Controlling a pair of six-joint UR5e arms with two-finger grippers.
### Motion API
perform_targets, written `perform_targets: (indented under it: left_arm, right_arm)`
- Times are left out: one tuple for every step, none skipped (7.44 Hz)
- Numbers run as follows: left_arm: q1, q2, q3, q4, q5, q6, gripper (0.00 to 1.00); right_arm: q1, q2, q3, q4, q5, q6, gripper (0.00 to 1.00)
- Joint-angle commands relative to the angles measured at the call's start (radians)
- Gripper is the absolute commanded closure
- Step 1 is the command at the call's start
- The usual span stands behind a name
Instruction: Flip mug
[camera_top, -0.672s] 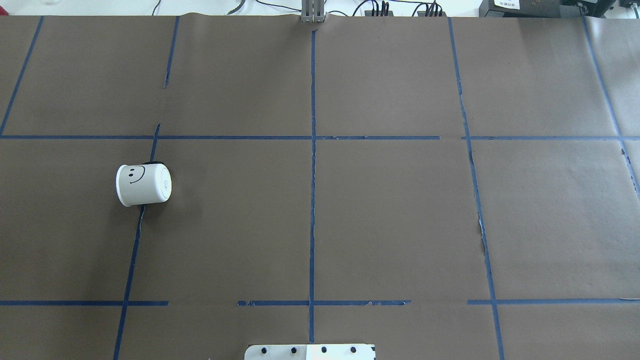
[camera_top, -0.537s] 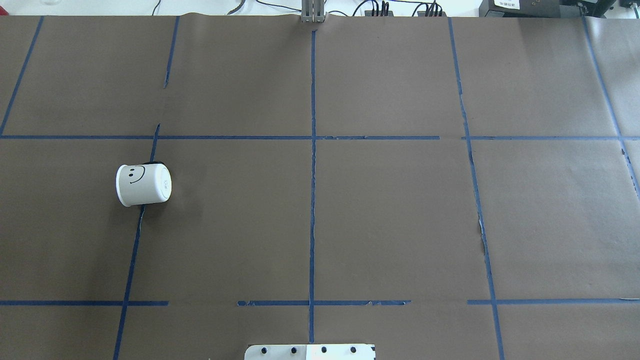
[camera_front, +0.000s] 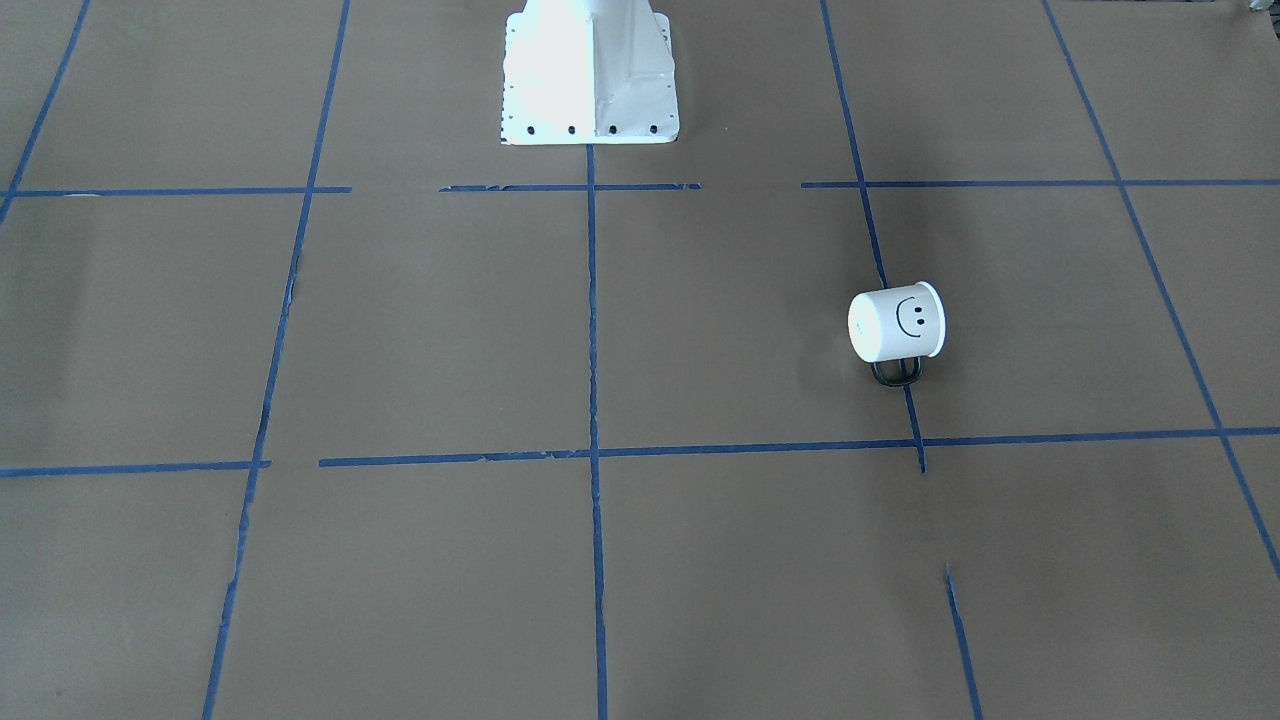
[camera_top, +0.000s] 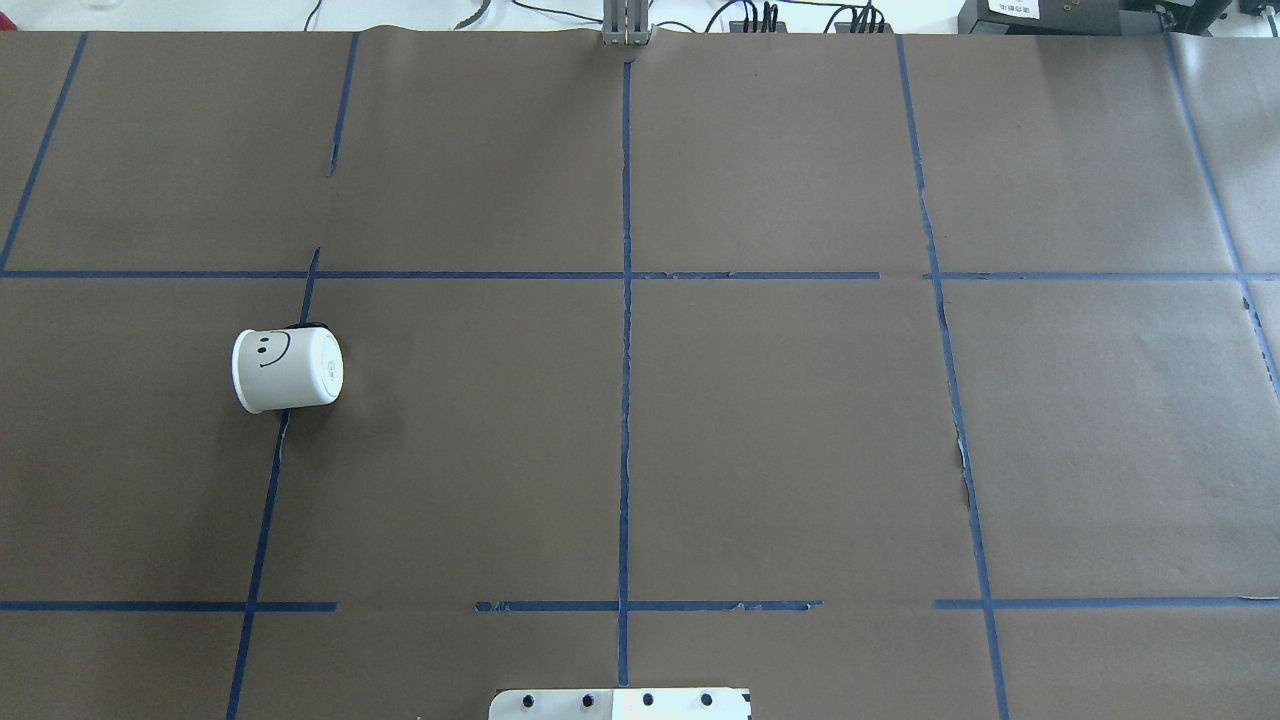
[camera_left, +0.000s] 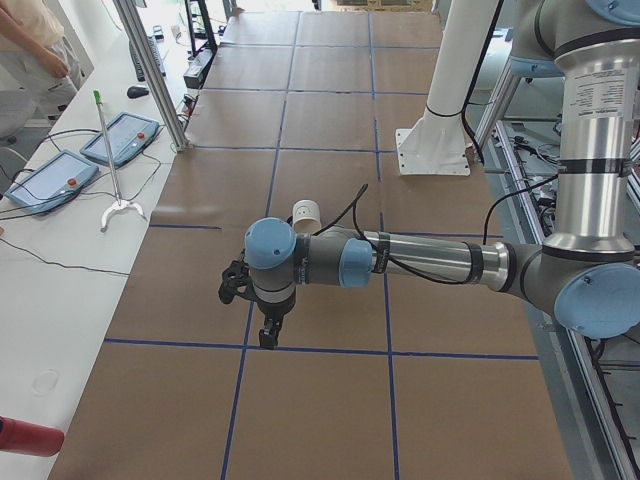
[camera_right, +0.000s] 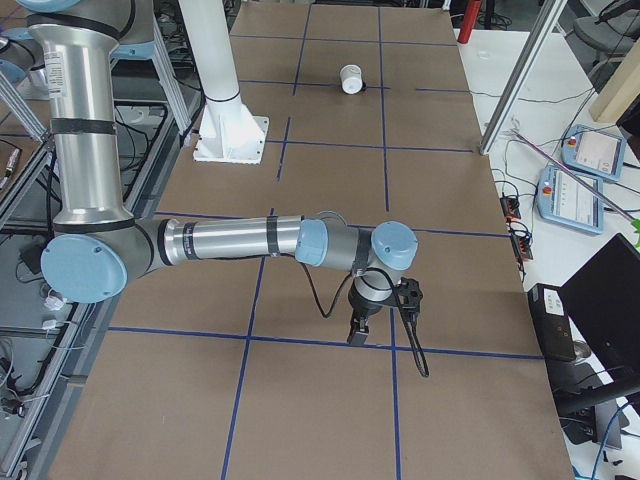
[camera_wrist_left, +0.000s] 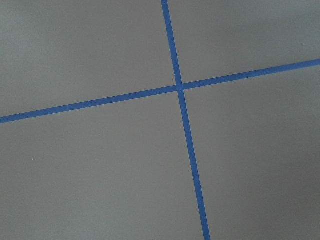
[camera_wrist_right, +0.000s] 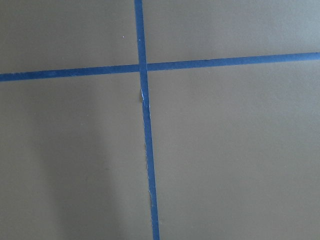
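The white mug (camera_top: 287, 370) with a black smiley lies on its side on the left half of the brown paper. Its closed base faces the table's middle and its mouth faces the table's left end. Its dark loop handle (camera_front: 897, 372) points away from the robot. It also shows in the front view (camera_front: 897, 325), the left view (camera_left: 305, 211) and the right view (camera_right: 351, 78). My left gripper (camera_left: 268, 338) hangs over a tape crossing, well short of the mug. My right gripper (camera_right: 357, 336) hangs over the table's right end. I cannot tell whether either is open or shut.
Blue tape lines (camera_top: 625, 400) grid the brown paper. The white robot base plate (camera_front: 590, 75) stands at the near middle edge. Teach pendants (camera_left: 120, 138) lie and a green-tipped stick (camera_left: 110, 160) stands on the side bench. An aluminium post (camera_top: 625, 25) stands at the far edge.
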Motion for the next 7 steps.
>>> perform_targets:
  left_arm:
    - [0.063,-0.025,-0.016,-0.002,0.001,-0.161,0.0]
    - [0.115,-0.062,-0.015,-0.007,-0.004,-0.171,0.0]
    - [0.158,-0.083,-0.016,-0.033,-0.013,-0.188,0.0]
    - [0.183,-0.083,-0.032,-0.082,-0.028,-0.297,0.0]
    - [0.269,-0.083,-0.033,-0.237,-0.022,-0.513,0.0]
    - [0.317,-0.076,-0.017,-0.463,-0.021,-0.72,0.0]
    - [0.395,-0.065,-0.009,-0.651,-0.018,-0.95,0.0]
  right_arm:
    - [0.0,0.001,0.0,0.0,0.0,0.0,0.0]
    - [0.0,0.001,0.0,0.0,0.0,0.0,0.0]
    - [0.0,0.001,0.0,0.0,0.0,0.0,0.0]
    - [0.0,-0.001,0.0,0.0,0.0,0.0,0.0]
    - [0.0,-0.001,0.0,0.0,0.0,0.0,0.0]
    - [0.0,0.001,0.0,0.0,0.0,0.0,0.0]
    - [0.0,0.001,0.0,0.0,0.0,0.0,0.0]
